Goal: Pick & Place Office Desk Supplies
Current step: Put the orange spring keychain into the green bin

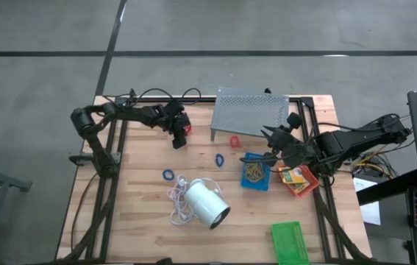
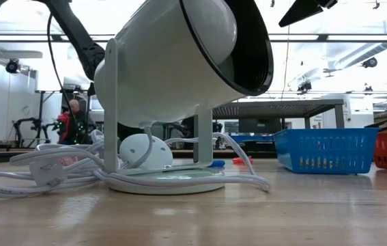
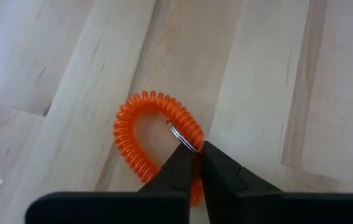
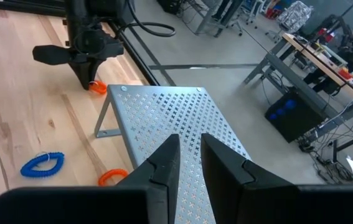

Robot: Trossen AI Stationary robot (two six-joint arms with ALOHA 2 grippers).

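A red coiled loop [image 3: 140, 127] with a small metal ring lies flat on the wooden table near its far left, and my left gripper [image 3: 198, 154] is shut on it. In the right wrist view that gripper [image 4: 89, 79] stands over the loop [image 4: 99, 88]. My right gripper [image 4: 188, 149] hovers above the grey perforated stand [image 4: 182, 121], its fingers a narrow gap apart with nothing between them. A second red loop [image 1: 234, 140] and two blue loops [image 1: 219, 159] [image 1: 168, 174] lie on the table. My left gripper pinches the loop's coil between its two fingertips, right beside the metal ring [image 3: 181, 134]. The fingers slant down onto it from above. The loop lies flat on the table, its far curve free.
A white cylinder [image 1: 208, 205] with a white cord lies at the table's middle front. To its right stand a blue tray [image 1: 254, 179] with tan rubber bands, a red tray [image 1: 309, 182] with yellow boxes, and a green tray [image 1: 290, 241] at the near edge.
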